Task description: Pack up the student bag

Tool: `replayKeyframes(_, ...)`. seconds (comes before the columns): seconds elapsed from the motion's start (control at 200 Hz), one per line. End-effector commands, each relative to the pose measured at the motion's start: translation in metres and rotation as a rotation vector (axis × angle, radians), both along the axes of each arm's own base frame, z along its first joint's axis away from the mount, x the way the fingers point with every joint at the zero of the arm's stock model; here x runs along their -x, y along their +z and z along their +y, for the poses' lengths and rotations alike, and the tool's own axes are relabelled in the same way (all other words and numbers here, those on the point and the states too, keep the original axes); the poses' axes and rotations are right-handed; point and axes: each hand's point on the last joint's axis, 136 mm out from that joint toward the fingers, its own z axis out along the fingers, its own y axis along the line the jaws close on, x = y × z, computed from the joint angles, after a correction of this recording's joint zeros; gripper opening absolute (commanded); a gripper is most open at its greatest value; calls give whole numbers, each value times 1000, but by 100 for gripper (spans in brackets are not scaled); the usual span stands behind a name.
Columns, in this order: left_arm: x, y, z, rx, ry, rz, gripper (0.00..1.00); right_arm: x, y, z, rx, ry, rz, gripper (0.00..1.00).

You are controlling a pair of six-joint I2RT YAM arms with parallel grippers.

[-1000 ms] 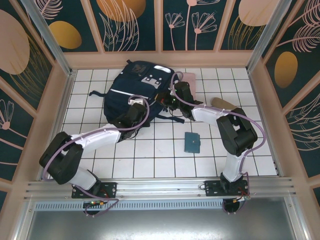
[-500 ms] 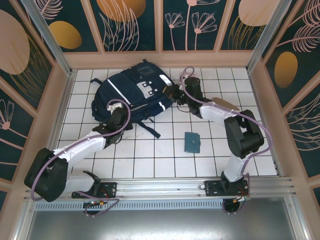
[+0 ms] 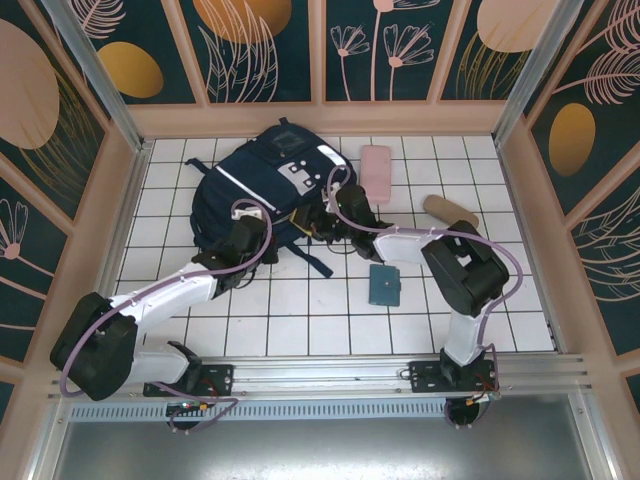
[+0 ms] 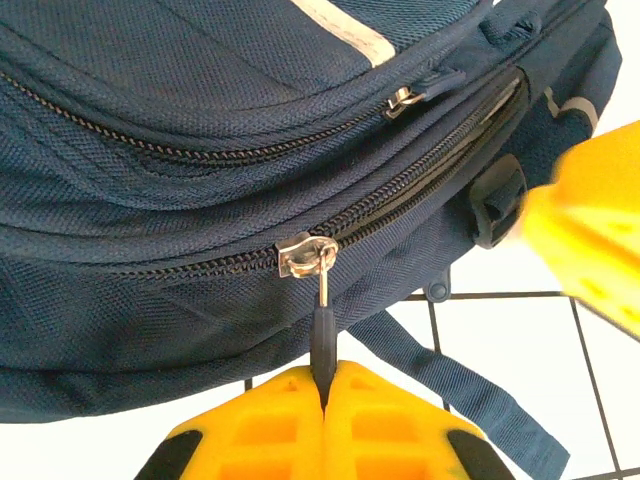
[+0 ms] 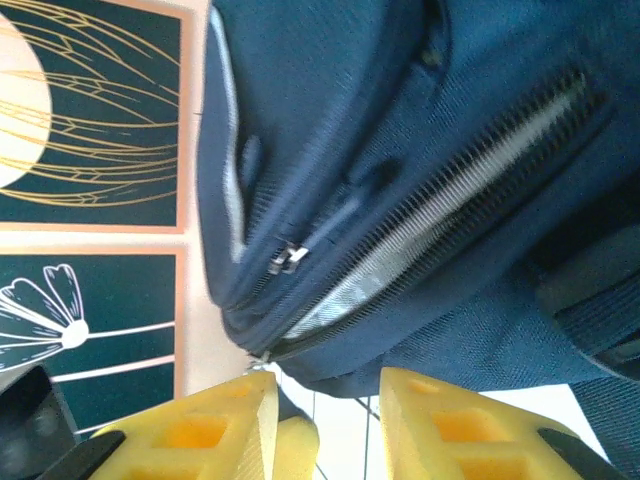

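The student bag lies flat on the white-tiled table, in the far half, left of centre, w/ a dark strap trailing toward the near side. Left gripper sits at the bag's near edge, fingers pressed together on the dark zip pull. The pull hangs from a silver slider on the lower zip track. That zip looks shut left of the slider & parted to its right, w/ grey lining showing. Right gripper is at the bag's right side, jaws spread w/ nothing between them, bag fabric just beyond the tips. Right of the bag there's a pink case on the far side, a tan obj. further right & a teal wallet nearer the arms.
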Motion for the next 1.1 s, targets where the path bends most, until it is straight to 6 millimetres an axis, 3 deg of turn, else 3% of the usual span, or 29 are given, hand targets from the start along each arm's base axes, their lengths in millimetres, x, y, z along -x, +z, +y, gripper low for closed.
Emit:
replayKeyframes(0.0,-4,21,-23,50,-73,-55,0,-3,0,10,-37,-10,28,34)
replayKeyframes(0.175,-2,21,-27,54,-86,-55,0,-10,-8,8,-22,-54,49,36)
replayKeyframes(0.39,1,19,-33,56,-102,-50,0,-19,2,12,-87,-68,36,39)
replayKeyframes(0.581,2,20,-34,59,-107,-51,0,-25,-15,16,-73,-76,90,33)
replayKeyframes(0.811,3,21,-40,67,-126,-51,0,-32,-23,8,-64,-136,112,34)
replayKeyframes(0.841,3,21,-40,66,-127,-50,0,-34,-22,7,-69,-148,107,28)
replayKeyframes(0.906,3,20,-39,63,-122,-51,0,-37,-21,5,-73,-157,97,0)
replayKeyframes(1.091,-1,18,-26,11,-59,-46,0,-40,-19,-11,-40,-194,64,0)
